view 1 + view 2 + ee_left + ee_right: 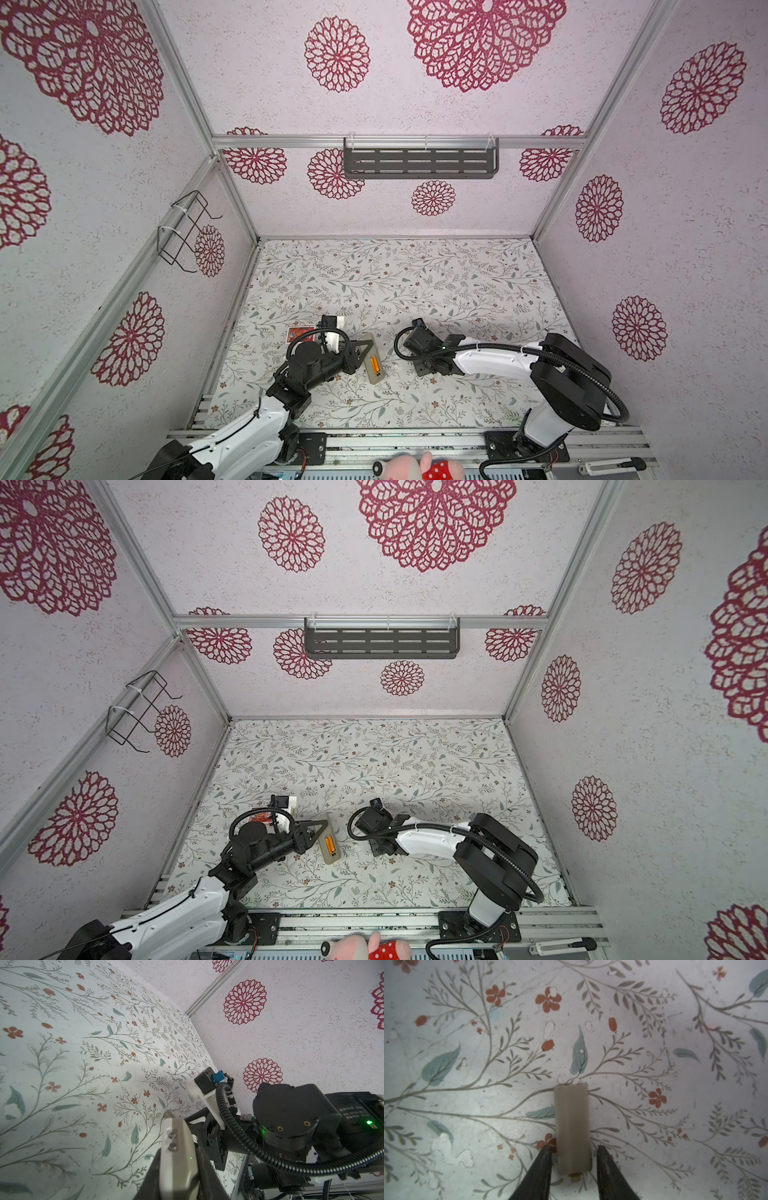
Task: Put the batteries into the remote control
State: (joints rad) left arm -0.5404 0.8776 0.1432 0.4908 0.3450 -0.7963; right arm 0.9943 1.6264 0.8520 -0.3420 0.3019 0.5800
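I have the left gripper (178,1149) clenched on the remote control (176,1169), one jaw over its back and the other under its front. In both top views the remote sits left of the middle of the table (415,282), nearer the front edge than the back. It is lifted clear of the surface. Its back faces up with the battery bay uncovered, and the batteries (376,365) show orange inside that bay. From above I cannot make out whether both are fully seated.

The right gripper (573,1147) hangs over the battery cover (572,1126), which lies flat on the table to the right of the remote, hidden under the arm in the top views. Its jaws are released, one beside each long edge of the cover near the end with the small latch tab (575,1177). A gap shows on both sides and nothing touches.

I judge the cover to be a thin, light, hard plastic shell, smooth enough to skid or flip if pinched unevenly. I would take it squarely across its long edges, low down, with gentle pressure. The remote looks stiff and light too, but with the bay uncovered I would keep it level, or the batteries could roll out
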